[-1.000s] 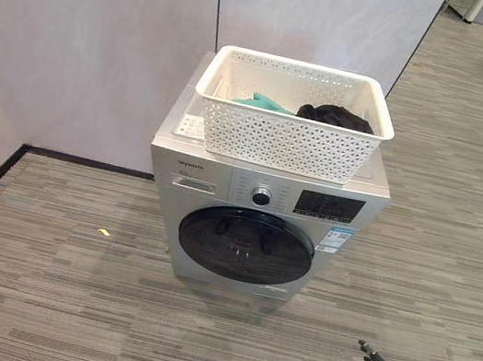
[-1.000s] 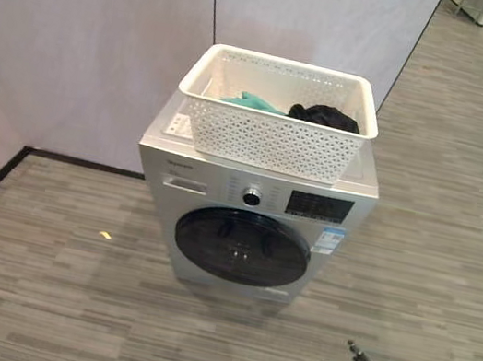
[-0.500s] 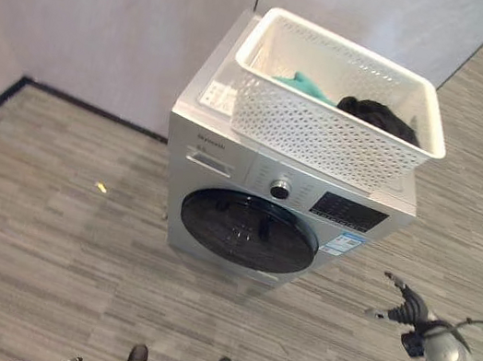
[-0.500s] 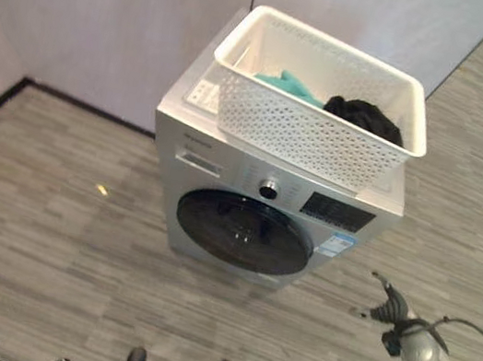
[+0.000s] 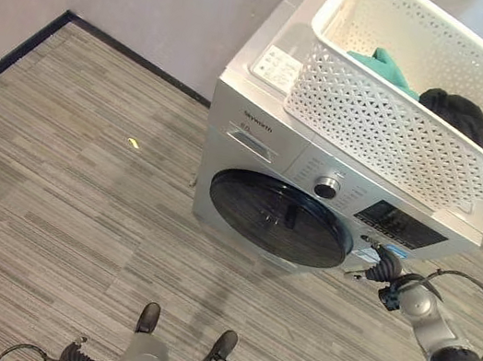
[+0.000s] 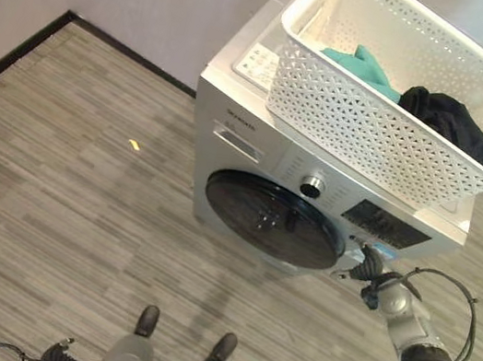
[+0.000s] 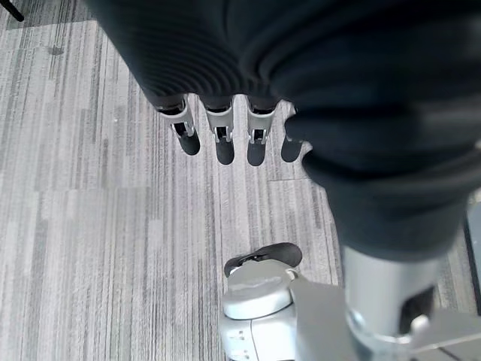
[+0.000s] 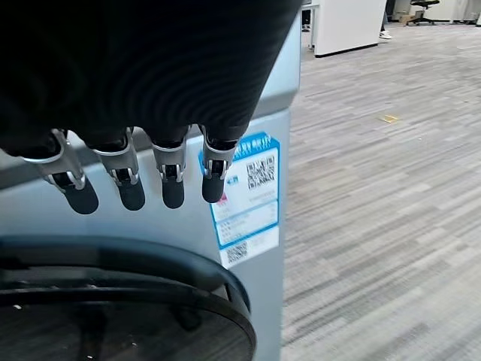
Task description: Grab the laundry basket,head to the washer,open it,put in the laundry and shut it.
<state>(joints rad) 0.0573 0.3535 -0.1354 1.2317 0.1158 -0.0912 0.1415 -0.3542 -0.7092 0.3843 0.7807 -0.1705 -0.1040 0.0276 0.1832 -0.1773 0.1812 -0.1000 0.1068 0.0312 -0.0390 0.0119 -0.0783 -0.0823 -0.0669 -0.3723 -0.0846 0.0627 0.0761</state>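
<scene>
Atop closed washer (image 5: 268,138) white basket (image 5: 399,134), right hand (image 5: 378,266) near door (image 5: 280,218), fingers relaxed

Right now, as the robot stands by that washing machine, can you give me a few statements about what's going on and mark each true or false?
1. The white laundry basket sits on top of the washer. True.
2. The washer's round door stands wide open. False: it is shut.
3. The right hand is close to the washer's front, fingers straight. True.
4. The basket is empty. False: a teal garment and a black garment lie in it.
5. The left hand holds the basket. False: it hangs over the floor, holding nothing.
</scene>
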